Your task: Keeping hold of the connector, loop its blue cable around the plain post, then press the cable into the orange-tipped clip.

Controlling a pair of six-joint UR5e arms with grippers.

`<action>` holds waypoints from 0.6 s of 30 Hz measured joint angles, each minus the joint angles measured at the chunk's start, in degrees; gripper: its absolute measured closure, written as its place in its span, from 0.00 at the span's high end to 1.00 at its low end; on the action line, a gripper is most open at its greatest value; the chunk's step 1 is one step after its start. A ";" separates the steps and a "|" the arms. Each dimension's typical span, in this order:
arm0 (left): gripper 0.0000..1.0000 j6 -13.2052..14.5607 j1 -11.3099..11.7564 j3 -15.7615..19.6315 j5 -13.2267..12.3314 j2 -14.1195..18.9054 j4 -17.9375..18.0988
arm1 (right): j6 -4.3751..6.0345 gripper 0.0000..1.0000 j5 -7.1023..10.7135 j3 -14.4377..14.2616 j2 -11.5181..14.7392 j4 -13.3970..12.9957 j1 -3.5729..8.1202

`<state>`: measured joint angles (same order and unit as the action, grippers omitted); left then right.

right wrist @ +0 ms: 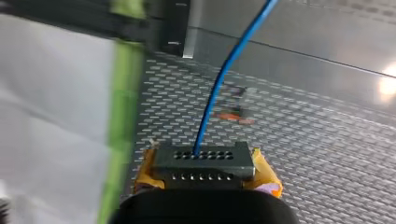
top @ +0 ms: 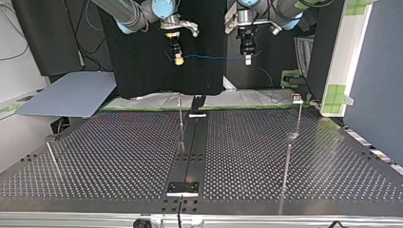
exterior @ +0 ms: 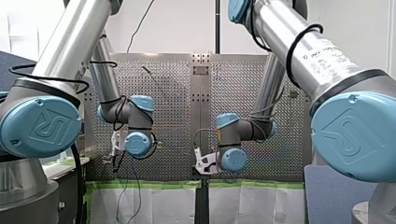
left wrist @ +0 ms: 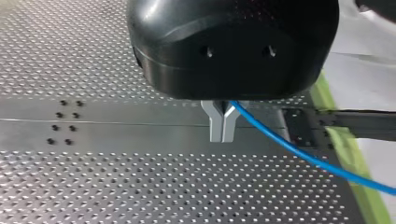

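Where the right wrist view looks along its own fingers, we find the connector (right wrist: 203, 161) clamped between the yellow pads (right wrist: 267, 176) of my right gripper (top: 178, 58), with its holed face turned outward. The blue cable (right wrist: 219, 84) leaves that face and runs away from the connector, over the perforated bench (right wrist: 327, 154). In the top view the cable spans, nearly level and clear of the bench, from the connector to my left gripper (left wrist: 222, 125). That gripper's metal fingers are pressed together on the cable, and past them it droops away from the connector. Both grippers hang well above the bench. A thin bare post (top: 181, 121) stands upright below the connector, apart from the cable. Beyond the connector, on the bench, sits the orange-tipped clip (right wrist: 232, 115), which is blurred and apart from the cable.
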<state>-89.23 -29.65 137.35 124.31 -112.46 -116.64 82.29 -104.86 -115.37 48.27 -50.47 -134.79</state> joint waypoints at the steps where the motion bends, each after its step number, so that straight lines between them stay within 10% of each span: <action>1: 0.00 0.01 0.00 0.00 0.00 0.00 -0.48 | -0.01 0.00 0.00 0.00 -0.56 0.70 0.00; 11: 0.00 -0.14 0.09 0.25 -0.23 0.28 -1.50 | 0.20 0.00 0.22 0.04 -1.45 2.02 0.05; 18: 0.00 -3.19 0.31 0.98 -1.92 3.83 0.67 | 3.10 0.00 1.42 0.92 1.21 4.12 -0.30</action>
<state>-92.42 -29.34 138.33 122.39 -108.63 -115.97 85.39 -103.44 -114.45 49.48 -46.36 -135.09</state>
